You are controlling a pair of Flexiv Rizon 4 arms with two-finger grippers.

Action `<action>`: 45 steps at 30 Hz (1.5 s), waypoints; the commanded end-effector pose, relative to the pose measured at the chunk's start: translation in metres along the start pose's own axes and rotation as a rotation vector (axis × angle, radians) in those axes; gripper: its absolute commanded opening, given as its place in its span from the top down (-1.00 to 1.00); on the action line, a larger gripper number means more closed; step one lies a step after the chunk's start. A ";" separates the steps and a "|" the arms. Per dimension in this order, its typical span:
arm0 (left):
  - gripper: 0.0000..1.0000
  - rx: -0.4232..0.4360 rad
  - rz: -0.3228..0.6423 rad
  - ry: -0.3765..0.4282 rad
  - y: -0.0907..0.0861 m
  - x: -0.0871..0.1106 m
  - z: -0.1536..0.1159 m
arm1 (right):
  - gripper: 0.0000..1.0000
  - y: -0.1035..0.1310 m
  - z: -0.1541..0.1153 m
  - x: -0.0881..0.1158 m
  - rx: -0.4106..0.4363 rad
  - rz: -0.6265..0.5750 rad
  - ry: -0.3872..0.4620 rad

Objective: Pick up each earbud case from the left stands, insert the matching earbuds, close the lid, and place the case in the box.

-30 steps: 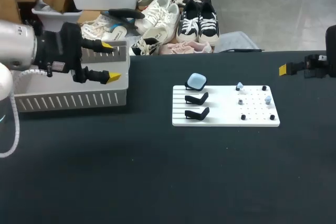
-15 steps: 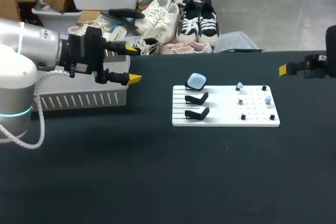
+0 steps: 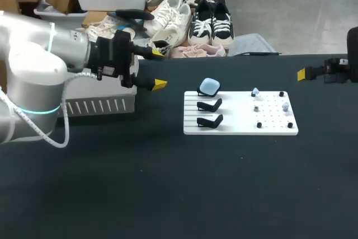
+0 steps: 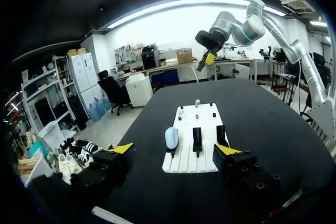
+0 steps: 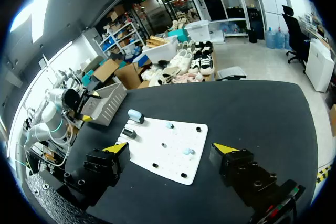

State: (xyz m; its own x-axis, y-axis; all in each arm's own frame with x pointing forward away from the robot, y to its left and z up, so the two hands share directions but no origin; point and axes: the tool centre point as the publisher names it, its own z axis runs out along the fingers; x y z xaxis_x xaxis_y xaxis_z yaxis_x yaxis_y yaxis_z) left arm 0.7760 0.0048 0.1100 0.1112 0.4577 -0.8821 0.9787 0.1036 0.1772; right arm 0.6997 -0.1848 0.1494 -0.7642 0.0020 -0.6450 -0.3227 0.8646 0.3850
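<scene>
One blue earbud case (image 3: 210, 87), three black stands (image 3: 210, 106); left claw (image 3: 159, 70), right claw (image 5: 173, 150), both released

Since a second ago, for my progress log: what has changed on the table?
The left pincer, open and empty, swung from over the grey box rightward toward the white board. Nothing was gripped or released. The right pincer, the blue case and the earbuds kept their places.
</scene>
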 end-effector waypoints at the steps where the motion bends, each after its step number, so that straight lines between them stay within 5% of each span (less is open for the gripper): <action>1: -1.00 0.064 -0.003 0.008 0.012 0.003 0.019 | -1.00 -0.001 0.000 0.000 -0.002 -0.001 0.002; 45: -1.00 0.117 -0.108 0.081 0.013 0.021 0.118 | -1.00 -0.001 0.000 0.000 -0.002 -0.001 0.002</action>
State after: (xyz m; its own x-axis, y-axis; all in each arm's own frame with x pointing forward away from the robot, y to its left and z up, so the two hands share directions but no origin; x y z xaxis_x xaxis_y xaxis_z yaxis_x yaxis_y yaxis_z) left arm 0.8038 -0.0834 0.0450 -0.0025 0.5128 -0.8585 0.9972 0.0649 0.0358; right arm 0.6997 -0.1848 0.1494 -0.7642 0.0020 -0.6450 -0.3227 0.8647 0.3850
